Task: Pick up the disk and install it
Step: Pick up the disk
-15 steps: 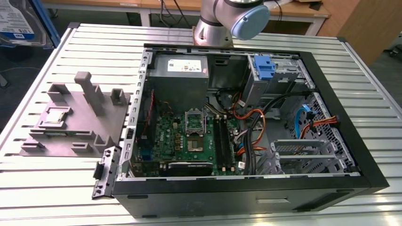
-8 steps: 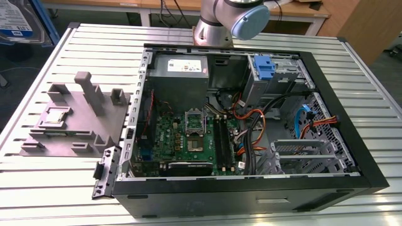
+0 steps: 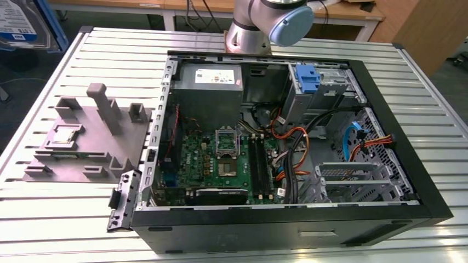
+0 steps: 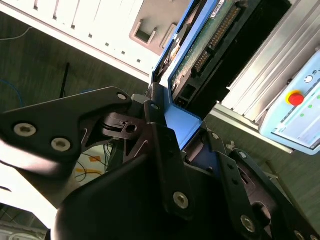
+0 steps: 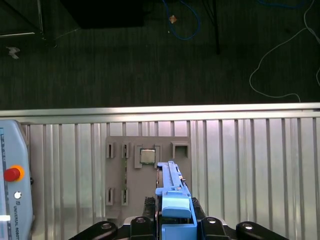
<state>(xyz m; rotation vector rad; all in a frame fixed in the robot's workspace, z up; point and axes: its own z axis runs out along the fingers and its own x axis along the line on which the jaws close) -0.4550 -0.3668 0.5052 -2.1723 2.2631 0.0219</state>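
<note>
The pincer (image 5: 173, 226) is clamped shut on the disk (image 5: 172, 197). Its black fingers (image 4: 165, 150) press on either side of the blue bracket (image 4: 182, 122) that frames the drive. The disk is held edge-on, so in the second wrist view its green circuit-board face (image 4: 202, 50) stands clear of the fingers. Gripping by the plastic frame probably keeps the squeeze off the drive body and the board.

The disk hangs in the air, touching nothing but the pincer. In the exterior view it shows at the upper left of the frame (image 3: 18, 24), well apart from the computer case (image 3: 256, 233). In the first wrist view it is above the grey fixture (image 5: 120, 175), which carries a processor chip (image 5: 147, 156) and lies on the slatted bench (image 5: 250, 175). The fixture's slots and posts appear meant to stand parts upright for a grasp from above.

The case lies on its side at the centre of the exterior view with its panel off, so the drive bay with its blue latch (image 3: 310, 76) at the upper right faces upward and is probably reachable from above. The disk is not yet in the case.
</note>
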